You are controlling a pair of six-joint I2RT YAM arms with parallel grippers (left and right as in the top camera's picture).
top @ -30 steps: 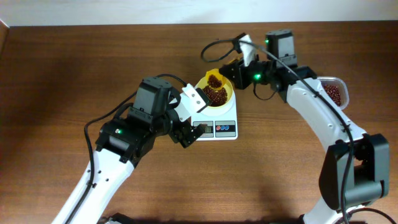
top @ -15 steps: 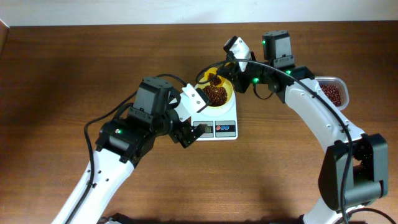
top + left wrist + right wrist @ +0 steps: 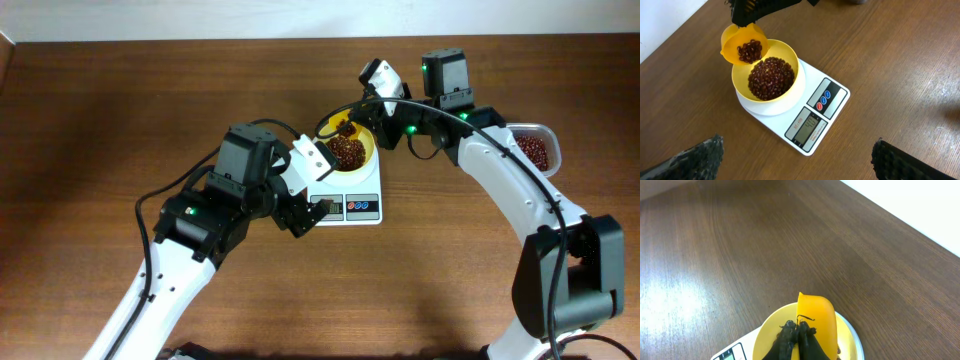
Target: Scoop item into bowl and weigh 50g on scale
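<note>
A brown wooden table (image 3: pixel 120 90) carries the work; the scale (image 3: pixel 826 106) lies just ahead of and below the left gripper (image 3: pixel 306 190), which is spread wide and holds nothing; the display edge is turned toward that gripper, its digits too small to be read. The bowl (image 3: pixel 785 97) is seated on the scale, with the beans (image 3: pixel 771 77) heaped inside. Over the last second the right gripper (image 3: pixel 799 339), clamped on the handle of the yellow scoop (image 3: pixel 727 42), has been rolled at the wrist; the scoop is now tipped at the bowl's rim; pouring is judged unfinished, since some beans are left in the cup. The scoop's long axis runs straight out from the right fingertips, the cup mouth tilted toward the bowl's middle.
</note>
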